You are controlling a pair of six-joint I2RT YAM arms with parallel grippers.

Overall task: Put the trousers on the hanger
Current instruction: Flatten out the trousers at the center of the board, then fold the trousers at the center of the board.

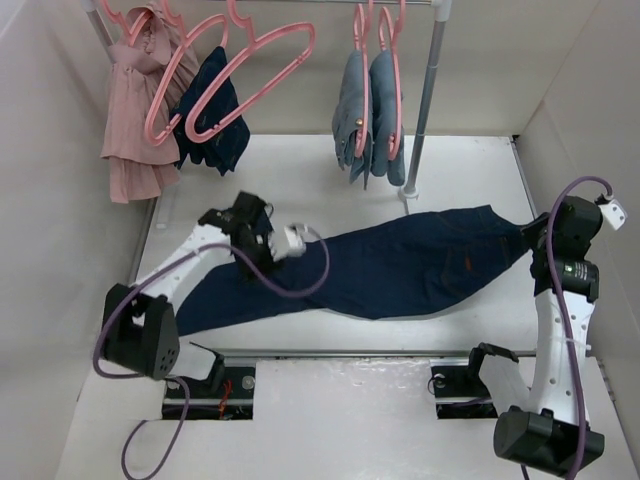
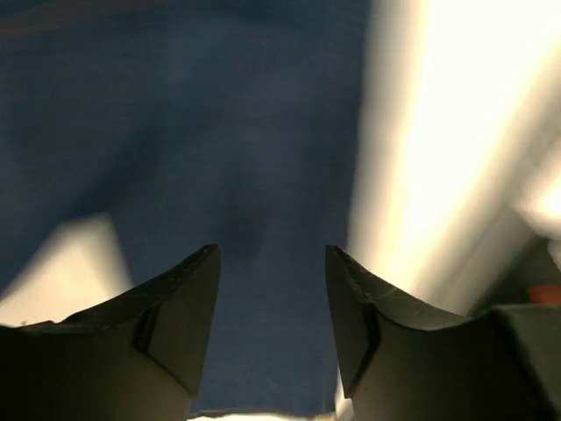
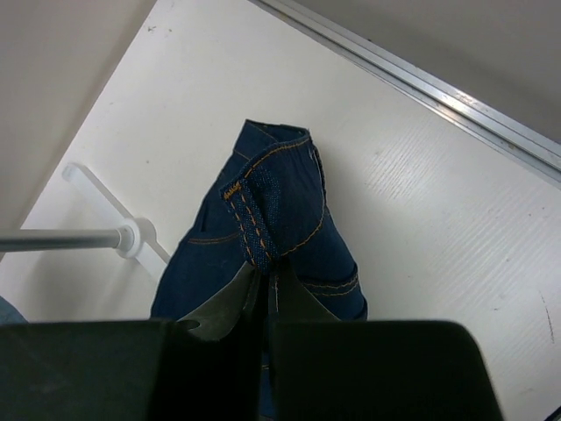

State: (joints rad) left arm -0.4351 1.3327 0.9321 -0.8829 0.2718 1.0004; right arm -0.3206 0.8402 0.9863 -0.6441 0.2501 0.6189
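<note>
The dark navy trousers [image 1: 400,265] lie stretched across the table from lower left to right. My left gripper [image 1: 283,245] hovers over the leg part, jaws open, with only blue cloth [image 2: 263,132] below the gap [image 2: 272,254] and nothing pinched. My right gripper [image 1: 538,243] is at the waist end on the right, shut on the trousers' waistband by a belt loop [image 3: 254,219], gripper [image 3: 266,274]. An empty pink hanger [image 1: 262,58] hangs tilted on the rail at the back left, among other pink ones.
On the rail hang a pink garment [image 1: 130,110], a small dark navy garment [image 1: 215,115] and light-blue jeans [image 1: 370,110]. The rail's right post [image 1: 425,90] stands just behind the trousers, its foot [image 3: 131,237] near the waistband. A metal track [image 1: 380,353] runs along the near edge.
</note>
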